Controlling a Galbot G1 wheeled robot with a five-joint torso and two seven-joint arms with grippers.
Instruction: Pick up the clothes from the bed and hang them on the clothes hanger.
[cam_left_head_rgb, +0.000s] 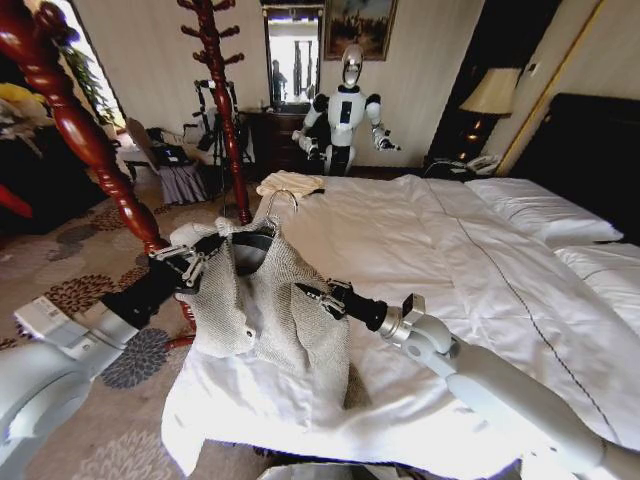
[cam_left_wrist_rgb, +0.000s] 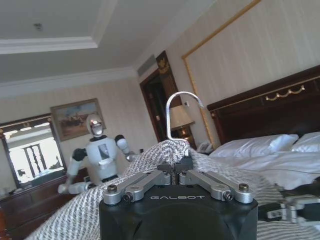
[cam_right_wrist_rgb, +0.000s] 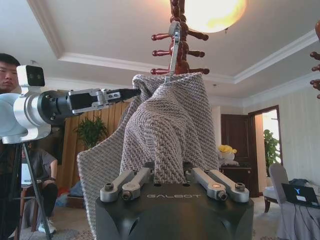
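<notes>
Grey-beige knit: the cardigan (cam_left_head_rgb: 275, 300) hangs in the air off the near left corner of the bed (cam_left_head_rgb: 470, 290), draped over the black hanger (cam_left_head_rgb: 255, 243), whose silver hook (cam_left_head_rgb: 281, 198) sticks up above the collar. Lower hem of the knit droops onto the white duvet at that corner.

L gripper (cam_left_head_rgb: 200, 257): left of the cardigan, at shoulder level; jaws clenched on the knit and the hanger end under it. In the left wrist view the fingers (cam_left_wrist_rgb: 150, 181) meet at the collar fold, hook (cam_left_wrist_rgb: 181, 107) directly above them.

R gripper (cam_left_head_rgb: 312, 296): right of the cardigan, approx. mid-front; jaws grasping a fold of the fabric. In the right wrist view the knit (cam_right_wrist_rgb: 167, 135) rises from between the fingers (cam_right_wrist_rgb: 131, 182), w/ the left gripper (cam_right_wrist_rgb: 131, 93) pinching the far shoulder.

Surroundings, rel. to the cardigan: reddish-brown coat stand (cam_left_head_rgb: 70, 120) close on the left, its turned post just behind the L arm; a second stand (cam_left_head_rgb: 222, 90) farther back. Cream-yellow folded cloth (cam_left_head_rgb: 290, 184) lies on the duvet behind the hook. White pillows (cam_left_head_rgb: 540, 212) and dark headboard (cam_left_head_rgb: 590, 150) well off to the right. Another white robot (cam_left_head_rgb: 346, 115) stands beyond the bed's far end, by a lamp (cam_left_head_rgb: 492, 92).
</notes>
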